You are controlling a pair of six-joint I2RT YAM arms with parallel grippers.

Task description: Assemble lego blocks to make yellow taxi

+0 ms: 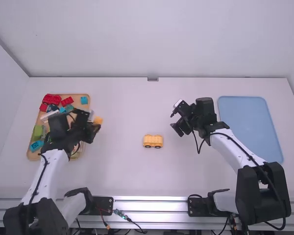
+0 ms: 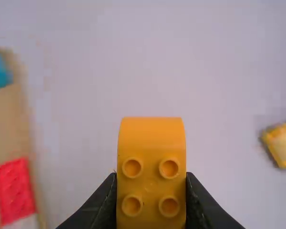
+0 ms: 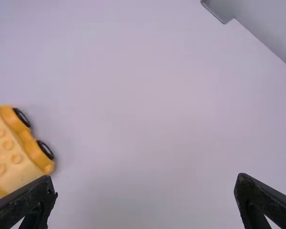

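The white worktop [image 1: 122, 171] is carrying the wheeled base [image 1: 153, 141] centrally. The left end effector [image 2: 151, 177] is pinching the orange block [image 2: 151, 136], likely stiff and light, best gripped by its sides; the right end effector [image 3: 145, 177] is hanging spread.

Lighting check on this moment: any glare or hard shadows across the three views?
High view: table fairly evenly lit, no strong glare; left wrist view: gentle shading on the yellow block; right wrist view: faint, soft-edged shadow beside the wheeled base.
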